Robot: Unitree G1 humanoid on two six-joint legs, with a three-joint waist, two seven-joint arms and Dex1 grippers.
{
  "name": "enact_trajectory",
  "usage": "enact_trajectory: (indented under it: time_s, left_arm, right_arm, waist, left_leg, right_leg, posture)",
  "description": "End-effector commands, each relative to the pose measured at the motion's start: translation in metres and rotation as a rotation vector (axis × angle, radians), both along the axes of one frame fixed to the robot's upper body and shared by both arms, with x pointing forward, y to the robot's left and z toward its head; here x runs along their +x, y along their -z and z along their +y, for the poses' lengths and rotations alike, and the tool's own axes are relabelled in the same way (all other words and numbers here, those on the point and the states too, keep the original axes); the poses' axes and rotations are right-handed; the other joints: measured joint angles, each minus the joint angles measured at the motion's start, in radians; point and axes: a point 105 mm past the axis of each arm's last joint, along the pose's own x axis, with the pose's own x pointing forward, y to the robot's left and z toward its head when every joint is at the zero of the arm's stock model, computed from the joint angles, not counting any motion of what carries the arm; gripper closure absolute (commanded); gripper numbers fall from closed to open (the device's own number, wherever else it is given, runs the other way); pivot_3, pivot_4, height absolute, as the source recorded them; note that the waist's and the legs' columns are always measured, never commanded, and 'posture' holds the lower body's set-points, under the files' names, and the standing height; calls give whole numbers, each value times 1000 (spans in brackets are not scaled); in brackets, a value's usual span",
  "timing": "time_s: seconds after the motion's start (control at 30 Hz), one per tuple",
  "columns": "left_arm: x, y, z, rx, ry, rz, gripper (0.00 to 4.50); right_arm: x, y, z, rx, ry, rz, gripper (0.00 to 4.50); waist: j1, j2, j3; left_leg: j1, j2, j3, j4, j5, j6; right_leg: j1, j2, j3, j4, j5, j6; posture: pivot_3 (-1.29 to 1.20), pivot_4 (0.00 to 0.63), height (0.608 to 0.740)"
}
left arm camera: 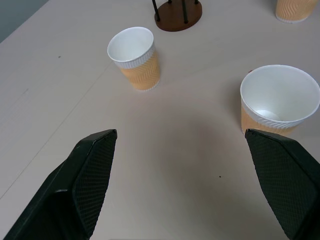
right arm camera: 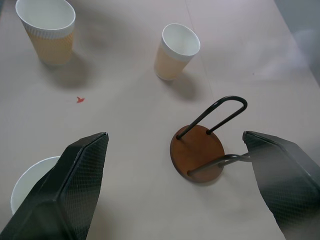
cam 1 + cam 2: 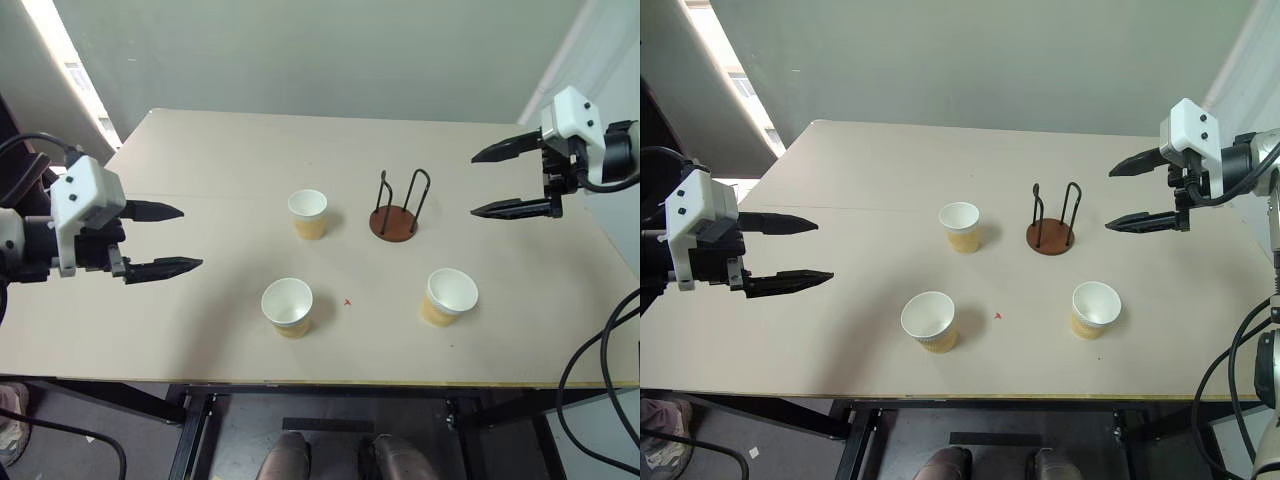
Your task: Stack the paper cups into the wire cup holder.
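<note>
Beige worktop (image 3: 200,160) carries three upright paper cups (image 3: 308,213) (image 3: 288,306) (image 3: 449,296), standing apart around the empty wire cup holder (image 3: 397,212) at centre-right. I see the left gripper (image 3: 160,240) and right gripper (image 3: 508,180) above opposite edges, fingers fully spread, holding nothing.

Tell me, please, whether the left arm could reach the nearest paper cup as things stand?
Probably yes: the left gripper hangs open, and bare table lies between it and that cup.
</note>
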Motion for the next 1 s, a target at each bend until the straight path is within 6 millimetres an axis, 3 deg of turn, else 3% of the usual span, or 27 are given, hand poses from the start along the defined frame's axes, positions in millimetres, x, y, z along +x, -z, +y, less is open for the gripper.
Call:
enact_trajectory:
  time_s: [0.03, 0.3, 0.5, 0.67, 0.87, 1.0]
  left_arm:
    - [-1, -13, 0, -2, -5, -55, 85]
    - [11, -26, -3, -78, -26, -155, 85]
    - [44, -20, -13, -97, -86, -245, 85]
    - [67, -23, -37, -140, -124, -325, 85]
    - [67, -14, -56, -157, -72, -286, 85]
    - [60, -16, -66, -168, -24, -275, 85]
  right_arm:
    - [-4, -13, 0, -4, -10, -46, 0]
    - [5, -13, 6, 74, 1, -60, 0]
    - [43, 2, 33, 235, 121, -82, 0]
    - [72, -8, 53, 433, 302, -34, 0]
    - [90, 8, 74, 477, 454, 72, 0]
    - [94, 33, 84, 452, 535, 177, 0]
  waist:
    - [0, 0, 0]
    - [2, 0, 0]
    - [0, 2, -1]
    - [7, 2, 0]
    - [8, 2, 0]
    - [8, 2, 0]
  left_leg:
    - [0, 0, 0, 0, 0, 0]
    - [0, 0, 0, 0, 0, 0]
    - [2, 0, 0, 1, 2, 0]
    - [1, 0, 0, 0, 2, 0]
    - [-1, 0, 0, -1, -1, -1]
    - [-4, 0, 0, 0, 1, -5]
  right_leg:
    - [0, 0, 0, 0, 0, 0]
    - [0, 0, 0, 0, 0, 0]
    - [0, 0, 0, 3, 0, 0]
    - [0, 0, 0, 2, 1, 1]
    - [-1, 0, -1, -2, 1, 1]
    - [-3, 0, -1, -4, 1, 1]
  posture:
    - [0, 150, 740]
    - [0, 150, 740]
    - [0, 150, 740]
    - [0, 150, 740]
    - [0, 150, 740]
    - [0, 150, 740]
